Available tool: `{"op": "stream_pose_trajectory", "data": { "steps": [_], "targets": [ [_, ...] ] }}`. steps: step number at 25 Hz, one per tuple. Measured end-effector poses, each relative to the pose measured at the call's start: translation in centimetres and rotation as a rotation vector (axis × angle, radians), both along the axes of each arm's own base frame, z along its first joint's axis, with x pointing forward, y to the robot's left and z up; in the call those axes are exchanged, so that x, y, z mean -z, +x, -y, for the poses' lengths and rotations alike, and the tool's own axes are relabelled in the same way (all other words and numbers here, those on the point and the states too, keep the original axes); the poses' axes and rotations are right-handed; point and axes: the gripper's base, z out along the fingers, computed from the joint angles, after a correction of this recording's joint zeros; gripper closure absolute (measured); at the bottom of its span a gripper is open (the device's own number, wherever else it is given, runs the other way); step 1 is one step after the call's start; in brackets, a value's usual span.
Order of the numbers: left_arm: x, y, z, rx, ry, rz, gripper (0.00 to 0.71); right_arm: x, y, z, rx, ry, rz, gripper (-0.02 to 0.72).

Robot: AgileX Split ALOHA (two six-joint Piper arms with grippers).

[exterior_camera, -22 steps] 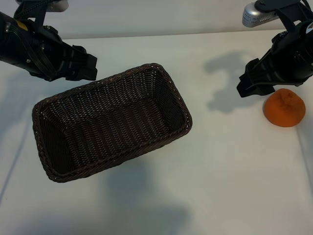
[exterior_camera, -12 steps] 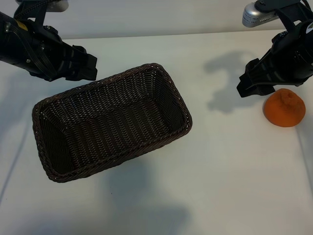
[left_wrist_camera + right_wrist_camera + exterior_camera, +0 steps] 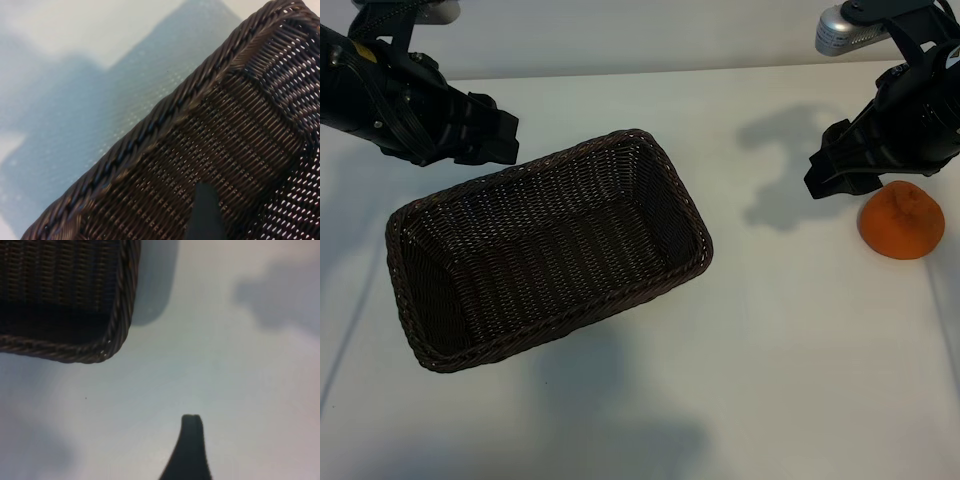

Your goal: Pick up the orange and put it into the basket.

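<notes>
**Orange lies on the table, both hands are above it and hold nothing**

The orange [image 3: 901,221] rests on the white table [image 3: 790,340], near the right edge of the exterior view. It is well apart from the basket [image 3: 545,250] and it is not inside it. Its skin is matte and a small bump shows on its top.

The basket is dark brown wicker with a braided rim. It stands on the table left of the middle, turned at an angle, and nothing lies in it.

The right hand [image 3: 842,165] hangs in the air just beside the orange, on the side toward the basket and a little farther back. It points down at a slope. Its fingers stand wide and carry nothing; the orange is not between them. In the right wrist view one dark fingertip [image 3: 191,426] shows over bare table, with a corner of the basket's rim [image 3: 117,335] farther off.

The left hand [image 3: 492,131] is above the table at the upper left of the exterior view, near the far long side of the basket and clear of it. Its fingers are also spread wide and hold nothing. The left wrist view looks down on the braided rim [image 3: 165,117] and the woven inside wall, with one dark fingertip [image 3: 202,210] in front of the weave.
</notes>
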Motion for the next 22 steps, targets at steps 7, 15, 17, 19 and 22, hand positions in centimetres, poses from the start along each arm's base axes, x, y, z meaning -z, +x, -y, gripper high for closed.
{"op": "stream_pose_trajectory", "data": {
  "steps": [7,15,17,19,22],
  "targets": [
    [0.0,0.0,0.0,0.000,-0.001,0.004,0.153,0.0,0.0,0.0,0.000,0.000,0.000,0.106],
    [-0.3,-0.4,-0.5,-0.073,0.014,-0.030,0.153,0.0,0.0,0.0,0.000,0.000,0.000,0.106],
    [-0.9,-1.0,-1.2,-0.134,0.056,-0.032,0.153,0.0,0.0,0.0,0.000,0.000,0.000,0.106],
    [-2.0,-1.9,-2.1,-0.222,0.086,-0.018,0.153,0.0,0.0,0.0,0.000,0.000,0.000,0.106],
    [-3.1,-4.1,-3.4,-0.346,0.109,0.005,0.153,0.0,-0.1,0.0,-0.002,-0.001,-0.006,0.106]
  ]
}}
